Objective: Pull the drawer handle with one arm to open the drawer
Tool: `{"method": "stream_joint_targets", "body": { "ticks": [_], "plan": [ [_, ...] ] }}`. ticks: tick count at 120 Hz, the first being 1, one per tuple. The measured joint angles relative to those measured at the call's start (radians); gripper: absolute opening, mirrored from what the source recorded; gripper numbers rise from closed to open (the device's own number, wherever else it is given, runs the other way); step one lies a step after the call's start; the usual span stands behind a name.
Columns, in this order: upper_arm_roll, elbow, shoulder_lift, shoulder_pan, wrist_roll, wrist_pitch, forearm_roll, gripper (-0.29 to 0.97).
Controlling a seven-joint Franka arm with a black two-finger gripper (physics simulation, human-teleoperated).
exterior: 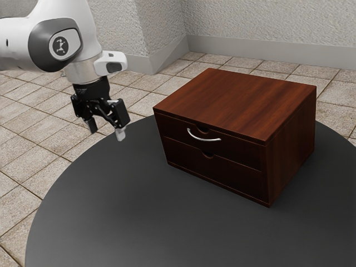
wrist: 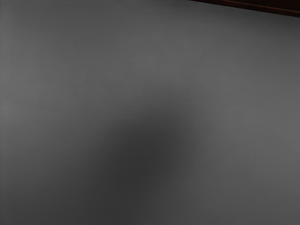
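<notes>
Well apart, drawer handle [exterior: 203, 135] to exterior view's right of spread pincer [exterior: 105, 132]

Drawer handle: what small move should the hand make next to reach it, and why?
Probably carry the hand toward the exterior view's right, up to the silver handle on the top drawer. The hand hangs open above the table, well apart from the cabinet, and the drawer looks shut.
</notes>
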Motion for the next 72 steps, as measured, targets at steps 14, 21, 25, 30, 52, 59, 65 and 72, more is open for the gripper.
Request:
{"method": "stream_joint_targets", "body": {
  "ticks": [14, 21, 25, 30, 52, 59, 65, 72],
  "plan": [
    [0.001, 0.0, 0.0, -0.005, 0.0, 0.0, -0.001, 0.68],
    [0.001, 0.0, 0.0, -0.007, 0.0, 0.0, -0.002, 0.68],
    [0.001, 0.0, 0.0, -0.007, 0.0, 0.0, -0.002, 0.68],
    [0.003, 0.001, -0.001, -0.008, 0.0, 0.0, -0.005, 0.68],
    [-0.002, 0.121, -0.057, 0.008, -0.052, -0.029, -0.047, 0.68],
    [-0.024, 0.14, -0.074, 0.034, -0.109, -0.037, -0.051, 0.68],
    [-0.044, 0.146, -0.079, 0.053, -0.175, -0.043, -0.053, 0.68],
    [-0.081, 0.149, -0.084, 0.073, -0.269, -0.048, -0.052, 0.68]
  ]
}}
